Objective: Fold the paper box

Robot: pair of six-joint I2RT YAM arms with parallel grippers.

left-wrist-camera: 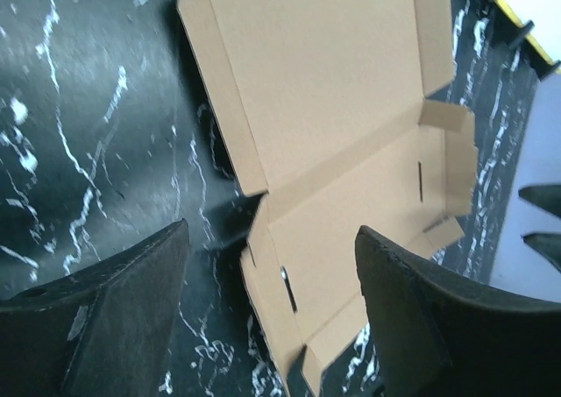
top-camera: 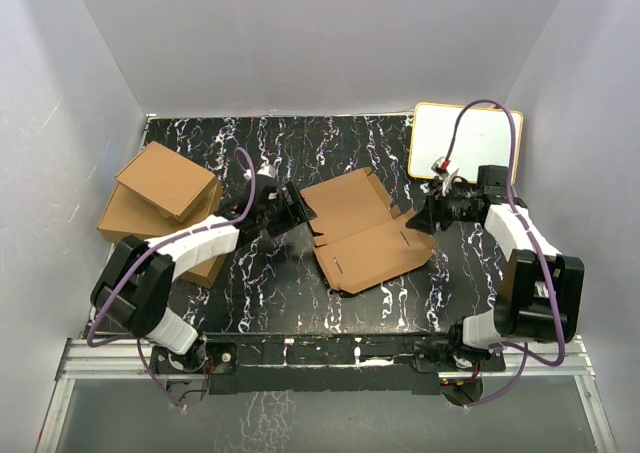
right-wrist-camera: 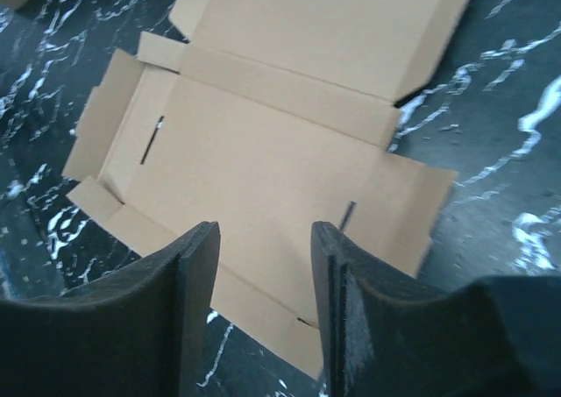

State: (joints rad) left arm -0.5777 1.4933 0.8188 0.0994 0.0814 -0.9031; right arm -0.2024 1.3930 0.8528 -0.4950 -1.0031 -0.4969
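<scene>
The paper box (top-camera: 360, 231) lies unfolded and mostly flat in the middle of the black marbled table, lid panel toward the back, with small side flaps slightly raised. My left gripper (top-camera: 303, 213) hovers at its left edge, open, nothing between the fingers. In the left wrist view the box (left-wrist-camera: 324, 99) spreads ahead of the open gripper (left-wrist-camera: 272, 230). My right gripper (top-camera: 416, 222) is at the box's right edge, also open and empty. The right wrist view shows the box (right-wrist-camera: 263, 125) below and beyond that gripper (right-wrist-camera: 265, 229).
A pile of ready-made brown boxes (top-camera: 165, 201) sits at the left of the table, close to the left arm. A white board with a yellow rim (top-camera: 465, 139) lies at the back right. Grey walls enclose the table on three sides.
</scene>
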